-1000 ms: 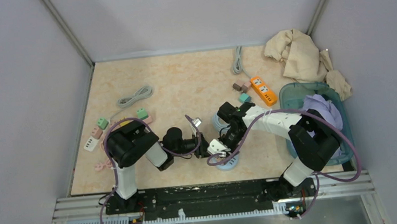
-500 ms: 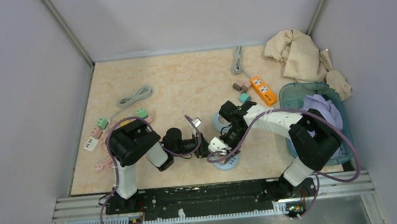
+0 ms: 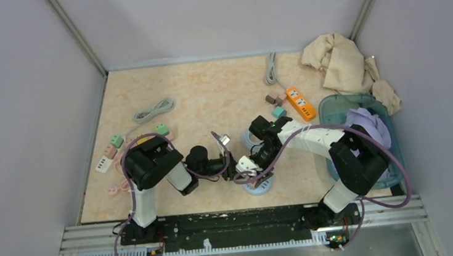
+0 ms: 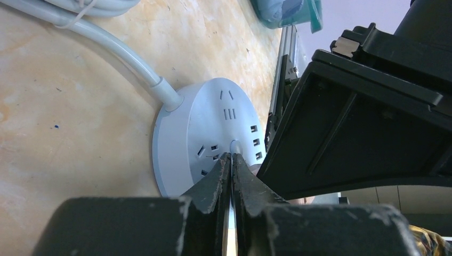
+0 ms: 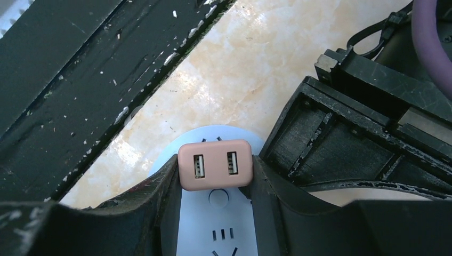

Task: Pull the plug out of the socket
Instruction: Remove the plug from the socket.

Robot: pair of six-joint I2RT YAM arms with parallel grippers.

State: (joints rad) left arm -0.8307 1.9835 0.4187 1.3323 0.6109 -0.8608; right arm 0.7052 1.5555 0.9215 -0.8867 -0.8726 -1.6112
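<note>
Pink rectangular two-port USB plug (image 5: 216,164) is pinched between the jaws of the right gripper (image 5: 215,166), over the round pale-blue socket (image 5: 218,205) by the near edge of the beige marbled table (image 3: 196,93). Just left of it, the left gripper (image 4: 231,160) has its jaws pressed together, tips at the socket's face.

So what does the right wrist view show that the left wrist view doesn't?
Only the right wrist view: the pink two-port USB plug clamped in the right tool. Only the left wrist view: the socket's pale grey cable and a teal plastic bin. Both: the left tool, and the round pale blue socket on the beige marbled table.
</note>
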